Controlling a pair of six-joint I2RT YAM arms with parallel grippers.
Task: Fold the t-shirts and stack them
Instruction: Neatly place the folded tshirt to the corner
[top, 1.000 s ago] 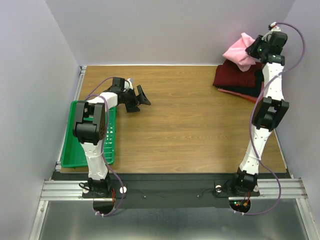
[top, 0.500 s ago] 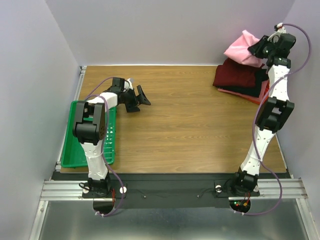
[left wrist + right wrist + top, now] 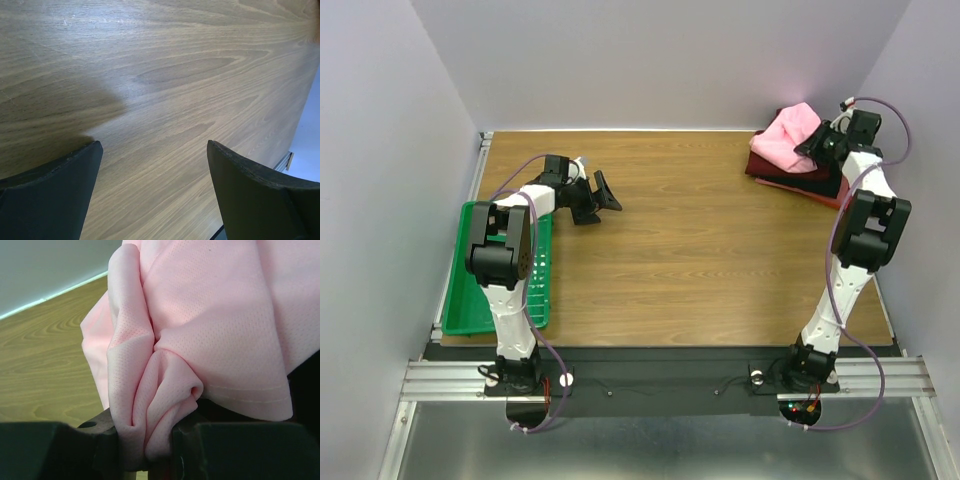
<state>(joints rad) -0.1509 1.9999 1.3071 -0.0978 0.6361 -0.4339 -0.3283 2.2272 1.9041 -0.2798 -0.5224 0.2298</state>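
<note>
Right gripper (image 3: 820, 143) pinched bunched fold of pink t-shirt (image 3: 786, 133) at far right, over stack of dark red t-shirts (image 3: 790, 172). Left gripper (image 3: 603, 194) spread wide, holding nothing, above tabletop (image 3: 700, 250), left of centre.

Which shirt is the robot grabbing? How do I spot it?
Find the far right corner of the wooden table, where folded shirts are piled. Over them the right tool pinches a bunched pink shirt. It's the only pale one; the rest look dark.
</note>
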